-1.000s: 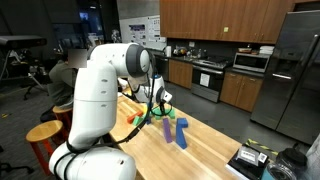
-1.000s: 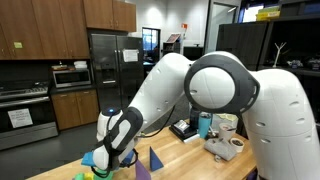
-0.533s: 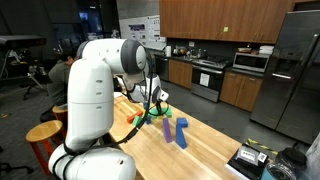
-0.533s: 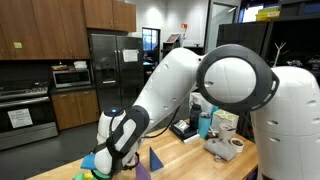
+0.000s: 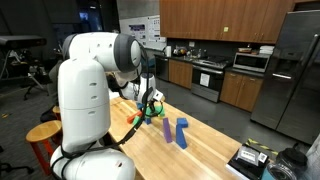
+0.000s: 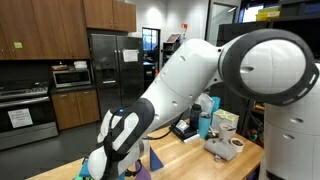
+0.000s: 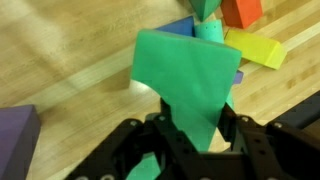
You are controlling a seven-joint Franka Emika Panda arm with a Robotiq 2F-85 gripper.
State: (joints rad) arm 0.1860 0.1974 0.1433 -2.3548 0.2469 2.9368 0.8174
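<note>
While I hold the arm over the worktop [image 7: 70, 60], the tool [image 7: 188, 128] is pinching a green block [image 7: 185, 75], one dark finger [image 7: 150, 135] against each side of its lower part. In the wrist view the block is an angular slab with flat matte faces and crisp corners, and it juts forward well past the fingertips. I cannot tell from this view whether its underside clears the wood.

Edges and room: beyond the block's far tip a cluster of pieces lies close together. It comprises a blue block [image 7: 175, 28], a pale teal cylinder [image 7: 210, 30], a yellow bar [image 7: 255, 47] lying at a slant and an orange block [image 7: 242, 10]. The way forward is therefore crowded. A purple block [image 7: 15, 130] sits at the frame's lower left edge, well apart from the tool. Between it and the cluster is bare wood, the only open lane on that side.

In an exterior view the tool [image 5: 152, 100] hangs over the cluster near one long edge of the worktop [image 5: 215, 152]. A blue upright piece [image 5: 181, 131] stands apart, nearer the middle, with a long run of open surface past it. A round stool [image 5: 45, 132] stands below the near edge.

Materials: the worktop is pale planked wood with a fine lengthwise grain and a slight sheen. All the blocks look smooth and uniformly coloured.
</note>
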